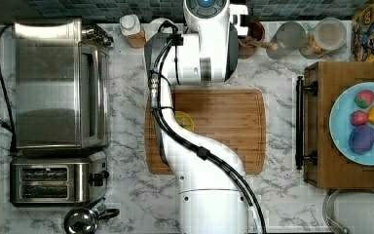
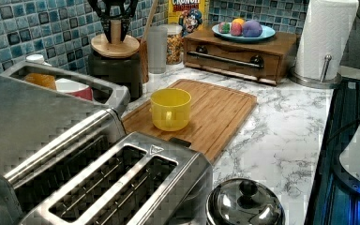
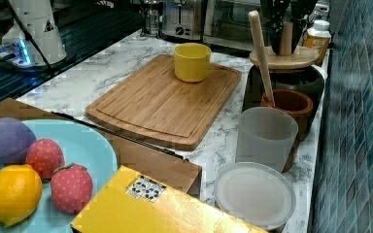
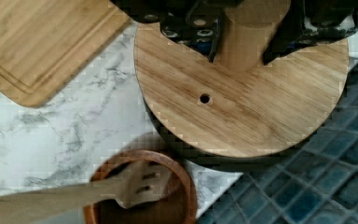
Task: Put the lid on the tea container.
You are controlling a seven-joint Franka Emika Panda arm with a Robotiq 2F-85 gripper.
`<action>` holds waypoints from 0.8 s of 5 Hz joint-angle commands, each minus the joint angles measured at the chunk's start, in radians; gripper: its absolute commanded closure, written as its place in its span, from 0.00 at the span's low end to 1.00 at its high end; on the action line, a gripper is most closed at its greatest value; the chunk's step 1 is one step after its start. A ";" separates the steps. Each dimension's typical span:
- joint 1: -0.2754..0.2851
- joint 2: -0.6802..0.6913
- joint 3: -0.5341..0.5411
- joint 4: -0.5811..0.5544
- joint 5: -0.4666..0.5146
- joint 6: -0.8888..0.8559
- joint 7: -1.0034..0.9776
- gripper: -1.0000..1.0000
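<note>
- I see the black gripper (image 2: 116,21) with its fingers clamped on the knob of the round wooden lid (image 2: 115,46).
- The lid sits atop the round black-walled tea container (image 2: 116,72), beside the bamboo cutting board (image 2: 215,110).

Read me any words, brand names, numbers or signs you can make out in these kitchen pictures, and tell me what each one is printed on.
"CRUNCH": on the yellow cereal box against the tiled wall, in the left view; the line above it is cut off.
Triangle sign: on the silver toaster's top, wording unreadable.
Triangle sticker: on the white robot base, too small to read.
Black-and-white panel: on the cereal box's top, in the right view, blurred.
Orange bottle's label: unreadable.
</note>
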 commanded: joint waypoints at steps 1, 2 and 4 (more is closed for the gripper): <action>0.020 -0.017 0.000 0.195 -0.014 -0.026 0.024 1.00; 0.013 -0.002 -0.003 0.210 -0.008 -0.049 0.016 1.00; 0.008 0.007 0.000 0.216 0.022 -0.083 0.002 0.00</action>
